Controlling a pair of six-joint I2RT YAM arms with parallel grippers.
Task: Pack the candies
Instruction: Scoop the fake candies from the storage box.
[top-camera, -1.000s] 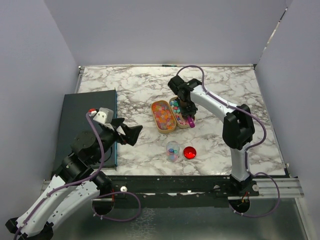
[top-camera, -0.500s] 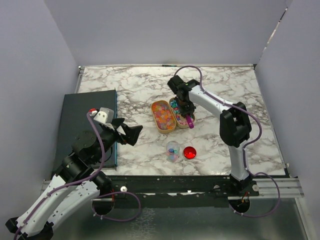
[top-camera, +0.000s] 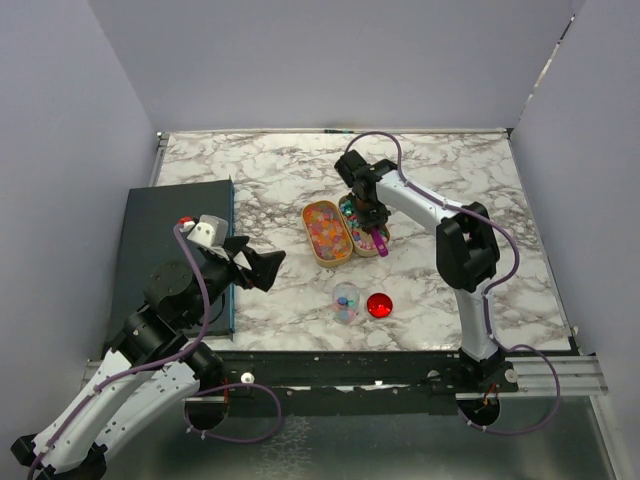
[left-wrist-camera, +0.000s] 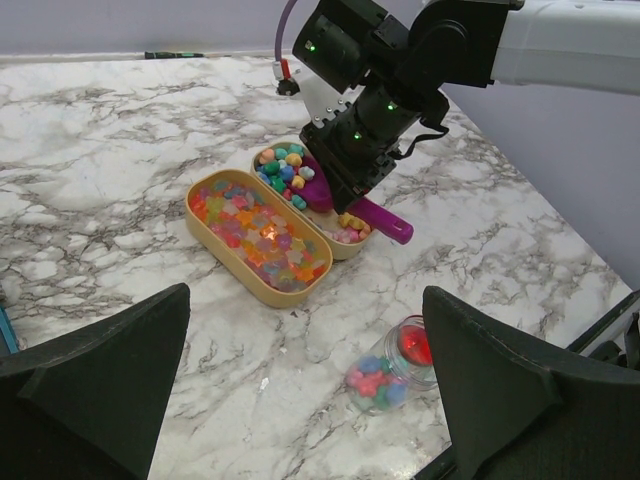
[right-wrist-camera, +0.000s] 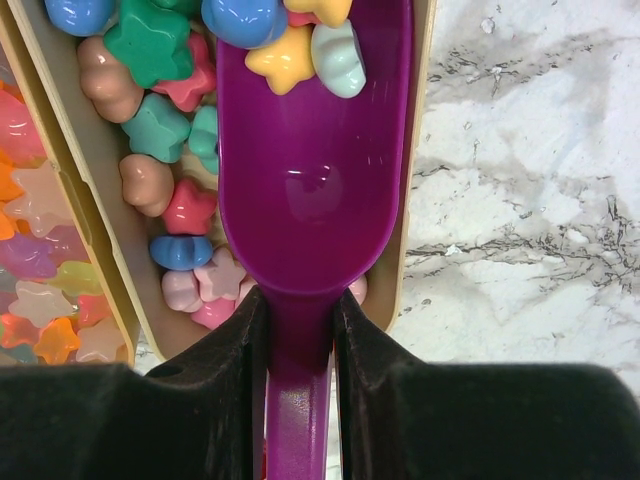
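The candies (right-wrist-camera: 160, 130) are small pastel stars and pebbles in a beige oval tray (top-camera: 352, 206), which also shows in the left wrist view (left-wrist-camera: 283, 168). My right gripper (right-wrist-camera: 300, 320) is shut on the handle of the purple scoop (right-wrist-camera: 315, 170). The scoop's bowl lies over this tray with a few candies at its far end (right-wrist-camera: 290, 45). From above, the right gripper (top-camera: 367, 213) is over the tray. A small clear jar (top-camera: 346, 300) holding some candies lies in front; it also shows in the left wrist view (left-wrist-camera: 385, 375). My left gripper (top-camera: 262, 268) is open and empty, well left of the jar.
A second beige oval tray (top-camera: 327, 232) of translucent gummy sweets lies against the first tray's left side. A shiny red round lid (top-camera: 378, 305) lies right of the jar. A dark mat (top-camera: 170, 240) covers the table's left side. Grey walls enclose the table.
My right gripper and the scoop have shifted slightly left and back along the candy tray. The left arm, jar and lid have not moved.
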